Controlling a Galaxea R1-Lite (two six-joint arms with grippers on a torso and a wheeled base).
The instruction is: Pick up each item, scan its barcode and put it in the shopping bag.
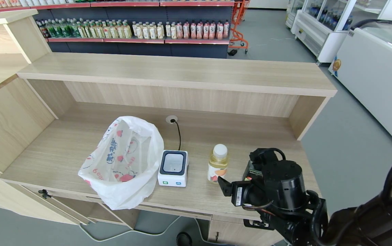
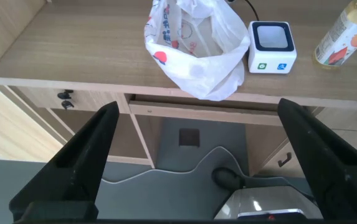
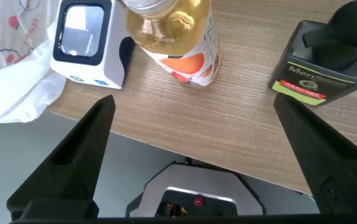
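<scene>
by the look of things the job is barely begun. the bottle (image 1: 218, 163) of yellowish drink stands upright on the worktop (image 1: 79, 136) near its front edge, just beside the scanner (image 1: 173, 168) on the side toward the worktop's right edge, not yet lifted or scanned. the shopping bag (image 1: 122, 160) sits open on the scanner's other side, sagging over the front edge; i cannot tell whether anything lies inside it.

the right end effector (image 3: 195, 104) hangs just off the front edge facing the bottle, its fingers spread wide and holding nothing. the left end effector (image 2: 198, 107) is equally wide open and empty, held above worktop level, off the front edge.

the right wrist view brings in a second item, a dark container (image 3: 328, 59) with a green label, standing beside the bottle toward the right edge; in the head view the right arm covers that spot. so at least two items seem left to scan and bag. the head view and the left wrist view look down into the bag's mouth.
</scene>
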